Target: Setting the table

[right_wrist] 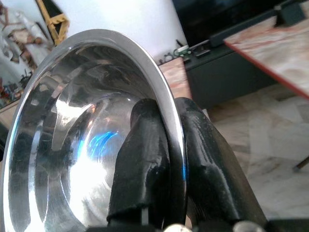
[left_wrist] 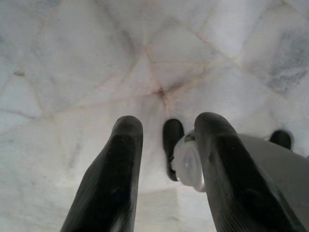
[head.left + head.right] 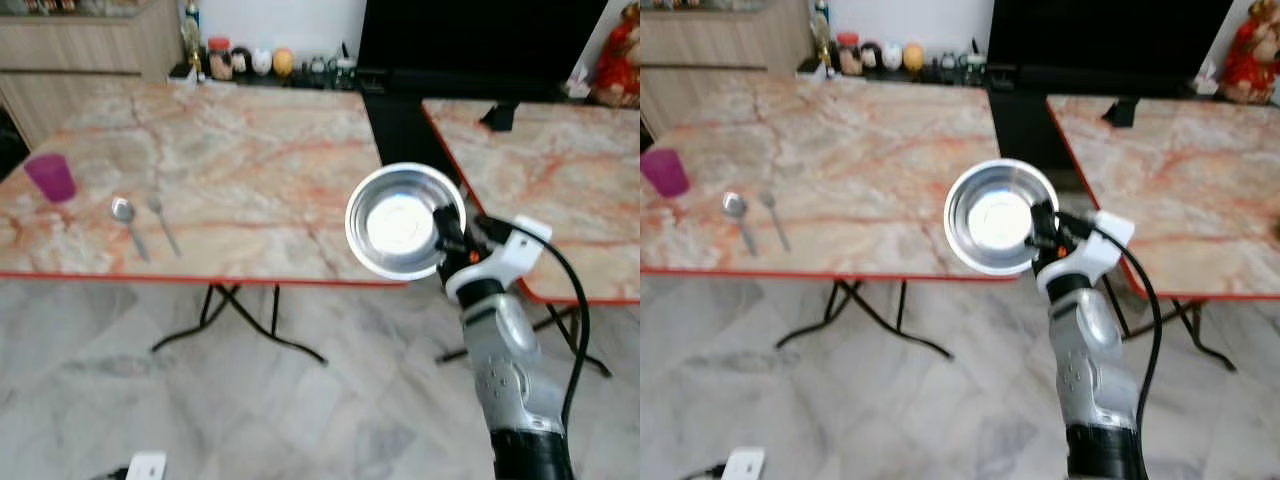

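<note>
1. Our right gripper (image 3: 447, 232) pinches the rim of a steel bowl (image 3: 398, 222), one black finger inside the wall and one outside, as the right wrist view shows (image 1: 166, 159).
2. We hold the bowl raised over the near red edge of the marble-patterned table (image 3: 230, 160), at its right corner, the bowl's hollow turned up toward the head camera.
3. On the left part of that table lie a spoon (image 3: 128, 222) and a fork (image 3: 163, 222) side by side, close together, with a purple cup (image 3: 51, 177) standing beyond them near the left edge.
4. A second marble-patterned table (image 3: 540, 170) stands to the right, apart from the first across a narrow gap.
5. Our left gripper (image 2: 166, 145) hangs over the pale marble floor (image 2: 72, 63), its fingers (image 2: 116, 169) spread apart and holding nothing.
</note>
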`<state>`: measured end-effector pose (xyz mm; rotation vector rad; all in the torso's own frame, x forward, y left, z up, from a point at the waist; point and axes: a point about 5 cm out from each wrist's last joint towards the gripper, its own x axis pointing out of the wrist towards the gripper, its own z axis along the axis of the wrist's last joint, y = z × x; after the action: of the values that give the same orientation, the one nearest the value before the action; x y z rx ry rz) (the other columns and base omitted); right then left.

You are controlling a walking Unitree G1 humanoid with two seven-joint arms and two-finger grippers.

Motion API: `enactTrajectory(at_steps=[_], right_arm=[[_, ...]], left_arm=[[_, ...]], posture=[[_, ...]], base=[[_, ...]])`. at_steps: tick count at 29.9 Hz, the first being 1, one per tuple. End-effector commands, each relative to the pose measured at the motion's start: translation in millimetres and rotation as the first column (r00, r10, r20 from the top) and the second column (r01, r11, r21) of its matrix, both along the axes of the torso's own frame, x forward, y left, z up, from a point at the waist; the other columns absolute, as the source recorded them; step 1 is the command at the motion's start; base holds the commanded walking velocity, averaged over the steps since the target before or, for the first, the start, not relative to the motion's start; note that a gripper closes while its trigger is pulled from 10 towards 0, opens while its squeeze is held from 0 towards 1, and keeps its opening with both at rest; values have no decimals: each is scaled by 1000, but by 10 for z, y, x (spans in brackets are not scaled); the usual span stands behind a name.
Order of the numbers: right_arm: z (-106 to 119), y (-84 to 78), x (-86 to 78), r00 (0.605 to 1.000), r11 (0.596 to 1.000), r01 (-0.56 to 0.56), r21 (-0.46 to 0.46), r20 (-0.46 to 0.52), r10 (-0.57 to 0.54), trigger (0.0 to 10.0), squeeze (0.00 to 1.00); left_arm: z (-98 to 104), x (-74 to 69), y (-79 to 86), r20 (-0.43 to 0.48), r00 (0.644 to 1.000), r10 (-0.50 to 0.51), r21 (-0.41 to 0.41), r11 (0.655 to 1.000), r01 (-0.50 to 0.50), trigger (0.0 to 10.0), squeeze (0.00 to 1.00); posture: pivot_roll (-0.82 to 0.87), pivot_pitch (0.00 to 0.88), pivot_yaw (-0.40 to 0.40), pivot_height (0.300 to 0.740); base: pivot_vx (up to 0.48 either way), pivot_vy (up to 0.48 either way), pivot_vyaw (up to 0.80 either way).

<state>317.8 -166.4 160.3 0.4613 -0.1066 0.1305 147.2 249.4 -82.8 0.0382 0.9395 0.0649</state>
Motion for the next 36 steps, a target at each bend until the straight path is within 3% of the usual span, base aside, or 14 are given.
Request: enactTrajectory(at_steps=[1, 8, 14, 36], right_arm=[[40, -88, -6, 999, 1000, 31, -3, 14, -31, 10000, 0], [17, -85, -15, 999, 999, 36, -8, 8, -36, 10000, 0], [5, -107, -15, 999, 999, 45, -26, 1, -45, 10000, 0], [-14, -111, -7, 999, 999, 48, -15, -12, -49, 10000, 0]], left_arm=[[-29, -24, -63, -13, 1000, -6, -17, 1000, 6, 10000, 0], [-26, -31, -46, -13, 1000, -5, -16, 1000, 5, 10000, 0], [-31, -39, -52, -15, 1000, -5, -19, 1000, 4, 10000, 0], [-32, -40, -52, -17, 1000, -3, -20, 1000, 3, 10000, 0]], posture=[[8, 0, -24, 736], [8, 0, -23, 736], [6, 0, -23, 736], [2, 0, -28, 736]], base=[[0, -431, 0], [0, -430, 0], [0, -426, 800], [0, -420, 0]])
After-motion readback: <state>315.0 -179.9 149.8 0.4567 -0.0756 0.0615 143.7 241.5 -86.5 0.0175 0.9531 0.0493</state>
